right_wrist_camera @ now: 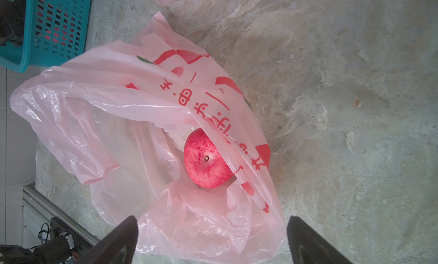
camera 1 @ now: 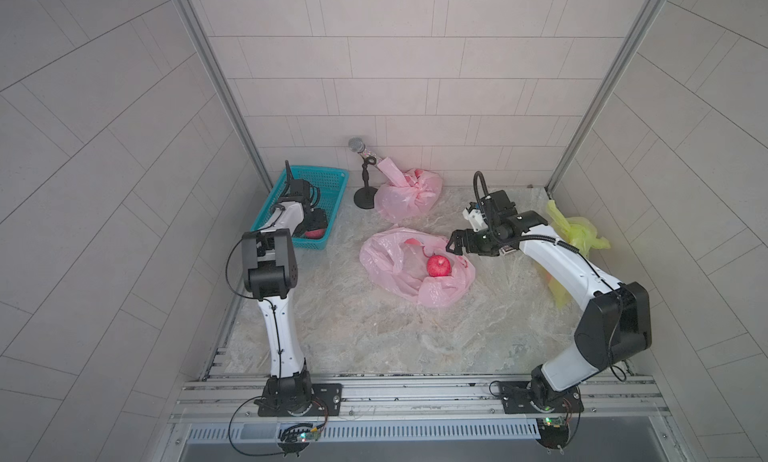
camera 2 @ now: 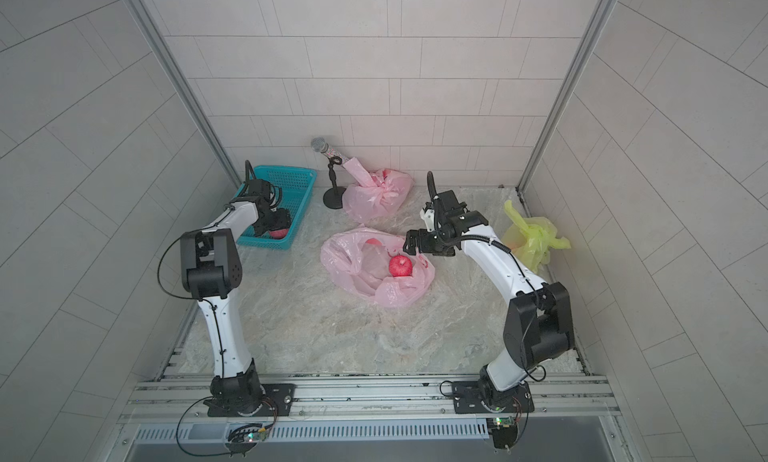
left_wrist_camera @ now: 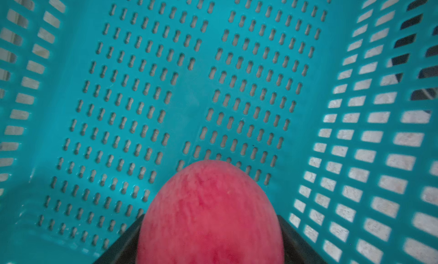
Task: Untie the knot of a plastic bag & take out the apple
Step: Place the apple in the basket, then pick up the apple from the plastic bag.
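Note:
A pink plastic bag lies open at mid-table, no knot showing. A red apple sits in its mouth, partly under a printed flap. My right gripper hovers open at the bag's right rim, with only bag film between its fingers. My left gripper reaches into the teal basket, shut on another red apple. Its black fingers flank that apple.
A second pink bag, tied, lies at the back beside a microphone on a black stand. A yellow-green bag sits at the right edge behind my right arm. Walls close in on three sides.

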You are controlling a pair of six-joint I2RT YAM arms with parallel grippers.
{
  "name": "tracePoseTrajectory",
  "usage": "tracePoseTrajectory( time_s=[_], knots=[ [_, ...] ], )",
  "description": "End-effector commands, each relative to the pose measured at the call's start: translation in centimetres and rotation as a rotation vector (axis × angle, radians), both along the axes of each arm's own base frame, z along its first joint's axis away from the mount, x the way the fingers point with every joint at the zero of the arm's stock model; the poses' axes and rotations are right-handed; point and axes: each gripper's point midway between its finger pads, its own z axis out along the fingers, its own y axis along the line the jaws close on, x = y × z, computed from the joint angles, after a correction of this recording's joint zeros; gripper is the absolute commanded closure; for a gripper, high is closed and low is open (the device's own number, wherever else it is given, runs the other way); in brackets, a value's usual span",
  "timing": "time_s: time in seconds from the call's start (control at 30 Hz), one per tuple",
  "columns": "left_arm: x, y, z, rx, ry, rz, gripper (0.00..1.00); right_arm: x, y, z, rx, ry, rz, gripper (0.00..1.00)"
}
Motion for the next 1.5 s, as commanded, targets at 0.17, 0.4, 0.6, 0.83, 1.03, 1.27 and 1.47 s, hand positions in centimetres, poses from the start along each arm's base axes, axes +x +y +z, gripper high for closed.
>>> tracePoseTrajectory(
  time_s=[0.17, 0.4, 0.6, 0.83, 1.03, 1.27, 1.47],
  knots=[
    [-2.0, -0.1, -1.2, 0.005, 0.059, -0.021, 0.15, 0.0, 0.0, 0.6, 0.009, -0.001, -0.016, 0.00],
    [-0.8, 0.4, 2.5, 0.032, -0.037, -0.011, 0.00, 0.1, 0.2, 0.8, 0.013, -0.013, -0.017, 0.00],
    [0.7, 1.2, 8.6, 0.057, -0.184, 0.025, 0.00, 0.3, 0.3, 1.3, 0.015, -0.024, -0.013, 0.00],
    [0.9, -0.2, 16.9, 0.021, -0.411, -0.025, 0.00, 0.3, 0.3, 1.9, 0.017, -0.047, -0.004, 0.00],
    [-2.0, -4.7, 22.2, -0.016, -0.509, -0.165, 0.01, -0.1, 0.7, 1.8, 0.044, -0.047, 0.015, 0.01],
    [-8.6, -15.9, 23.1, -0.111, -0.510, -0.418, 0.07, -0.9, 1.3, 1.8, 0.074, -0.048, 0.045, 0.02],
    [-15.6, -25.3, 22.1, -0.197, -0.475, -0.658, 0.26, -2.5, 2.2, 0.5, 0.113, -0.010, 0.083, 0.37]
  ],
)
